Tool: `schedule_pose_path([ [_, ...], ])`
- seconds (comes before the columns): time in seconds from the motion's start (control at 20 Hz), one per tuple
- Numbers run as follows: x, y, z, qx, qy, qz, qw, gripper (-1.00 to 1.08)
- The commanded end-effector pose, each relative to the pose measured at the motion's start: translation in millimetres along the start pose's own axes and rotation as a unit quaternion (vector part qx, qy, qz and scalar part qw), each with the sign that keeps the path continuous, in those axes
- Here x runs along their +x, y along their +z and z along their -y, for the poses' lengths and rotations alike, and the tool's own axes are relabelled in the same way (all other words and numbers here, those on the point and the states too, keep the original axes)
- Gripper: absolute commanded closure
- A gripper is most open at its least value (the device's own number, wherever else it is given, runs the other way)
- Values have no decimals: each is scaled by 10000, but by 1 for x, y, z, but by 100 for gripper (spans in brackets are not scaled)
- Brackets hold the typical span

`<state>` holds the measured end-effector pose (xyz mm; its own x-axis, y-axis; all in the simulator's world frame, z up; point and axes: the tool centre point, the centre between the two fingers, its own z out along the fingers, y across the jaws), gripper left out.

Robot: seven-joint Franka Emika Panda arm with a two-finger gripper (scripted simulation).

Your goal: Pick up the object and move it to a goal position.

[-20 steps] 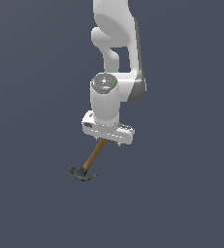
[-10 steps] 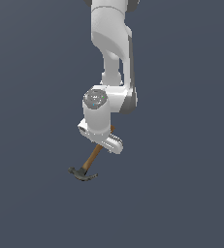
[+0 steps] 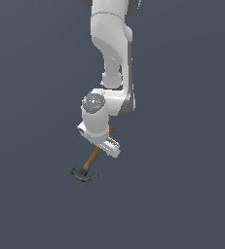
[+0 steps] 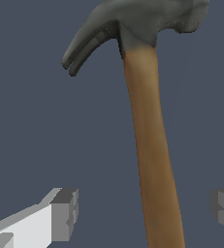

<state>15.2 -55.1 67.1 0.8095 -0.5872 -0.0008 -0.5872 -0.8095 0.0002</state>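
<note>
The scene consists of a flat, uniform dark grey-blue surface (image 3: 31, 146) that fills both views; no edge, wall or other room feature can be made out. In the exterior view the white arm (image 3: 115, 53) enters from 12 o'clock and bends down to its wrist near the centre of the picture. The gripper (image 3: 106, 147) sits directly over the hammer (image 3: 92, 159), covering the upper part of the handle (image 3: 91, 160). The brown wooden handle runs diagonally from about 1 o'clock down to 7 o'clock, where it ends in the dark grey metal head (image 3: 82, 174), which lies below and towards the exterior view's left of the gripper. In the wrist view the hammer (image 4: 147, 135) is seen lengthwise: the head (image 4: 137, 24) shows a forked claw on one side and a blunt face on the other, and the handle (image 4: 152, 160) passes through the gap between the two fingers (image 4: 65, 214). The jaws stand wide apart, one finger on each side of the handle, with clear space between each pad and the wood; nothing is gripped. Whether the hammer rests on the surface cannot be confirmed from these views.
</note>
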Motion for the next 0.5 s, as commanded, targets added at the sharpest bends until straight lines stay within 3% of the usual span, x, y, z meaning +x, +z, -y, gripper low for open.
schedule_pose_path([
  [0.0, 0, 1, 0, 1, -1, -1, 10000, -92],
  [0.45, -1, 40, -1, 1, 23, -3, 10000, -92],
])
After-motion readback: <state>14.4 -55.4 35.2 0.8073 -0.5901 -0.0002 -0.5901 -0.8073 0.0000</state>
